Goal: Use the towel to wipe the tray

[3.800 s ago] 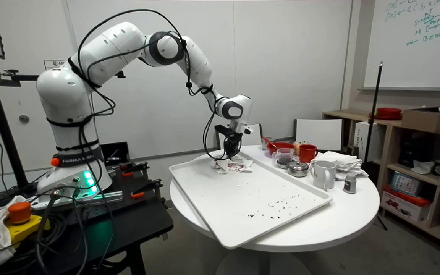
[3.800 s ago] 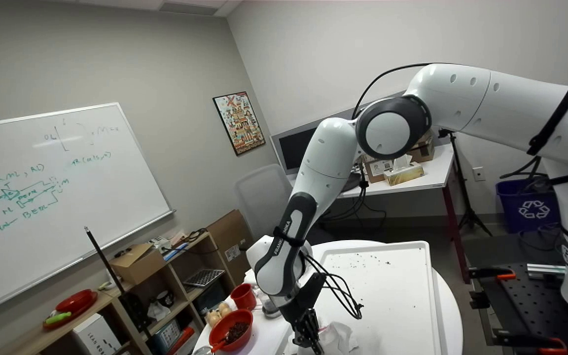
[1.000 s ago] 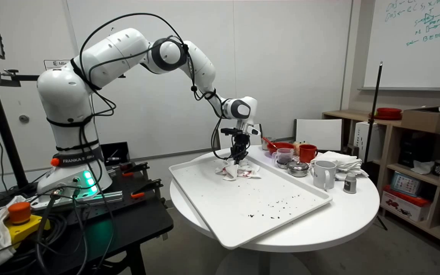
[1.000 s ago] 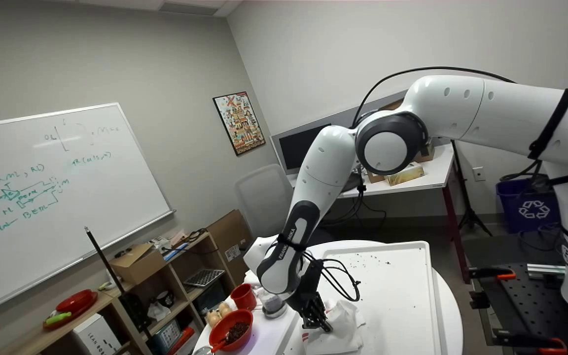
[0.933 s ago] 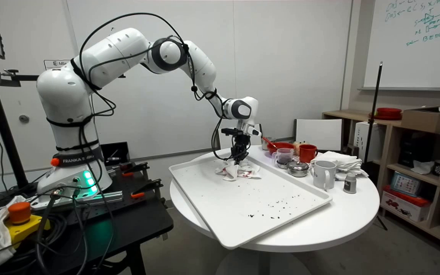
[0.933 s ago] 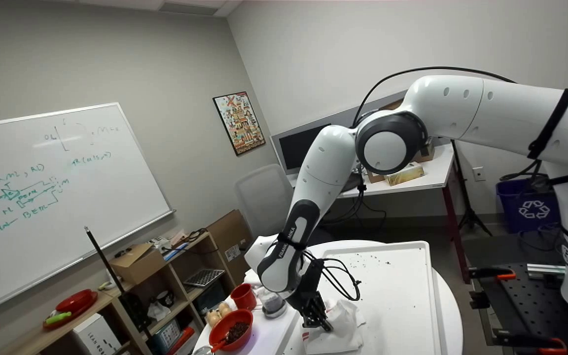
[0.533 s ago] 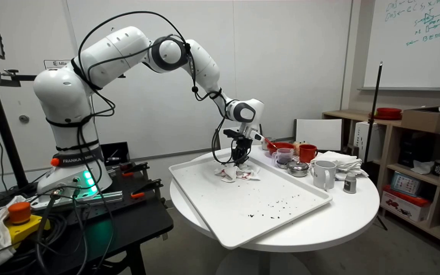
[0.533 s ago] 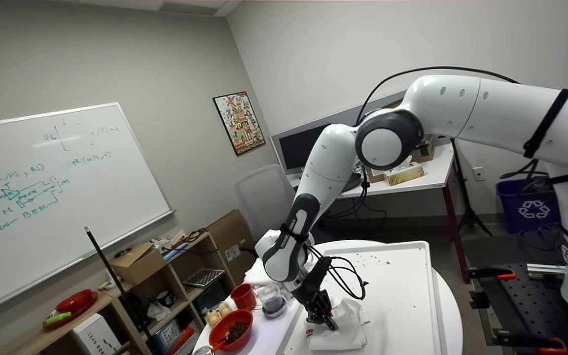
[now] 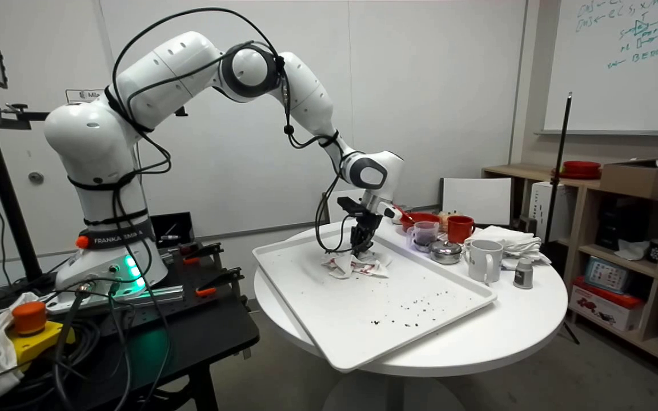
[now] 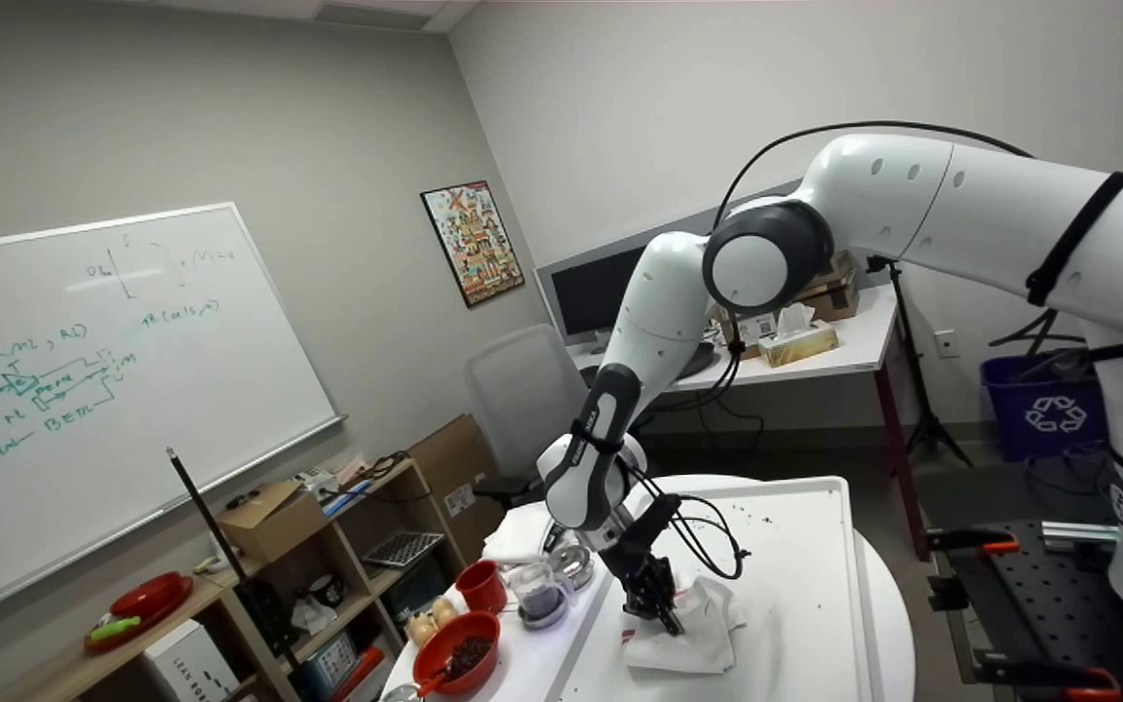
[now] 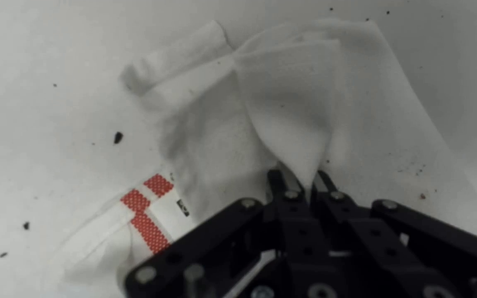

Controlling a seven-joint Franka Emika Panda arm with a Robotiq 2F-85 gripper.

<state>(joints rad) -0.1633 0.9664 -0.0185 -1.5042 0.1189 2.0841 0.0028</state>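
Observation:
The towel [image 11: 288, 107], white with red checked stripes at one corner, lies crumpled and partly folded on the tray [image 9: 329, 314]. My gripper [image 11: 298, 180] points down at it, shut on a pinched fold that rises between the fingertips. In both exterior views the gripper [image 9: 360, 249] stands low over the towel [image 10: 683, 655], near the tray's far end in an exterior view. Dark specks [image 9: 409, 311] are scattered across the tray's near half there. A few crumbs [image 11: 117, 138] lie beside the towel in the wrist view, and some specks sit on the cloth itself.
Along one long side of the tray stand a red bowl [image 10: 467, 658], a red cup [image 9: 461, 229], a clear cup [image 9: 425, 233], a metal pot [image 9: 445, 252], a grey mug [image 9: 485, 260], a small bottle [image 9: 524, 274] and a white cloth stack [image 9: 506, 241]. One tray corner overhangs the round table [image 9: 512, 325].
Over the last second my gripper has drawn the towel a little across the tray, toward the speckled end. The wrist has tilted more. The grip stays shut; the main speck cluster looks unchanged.

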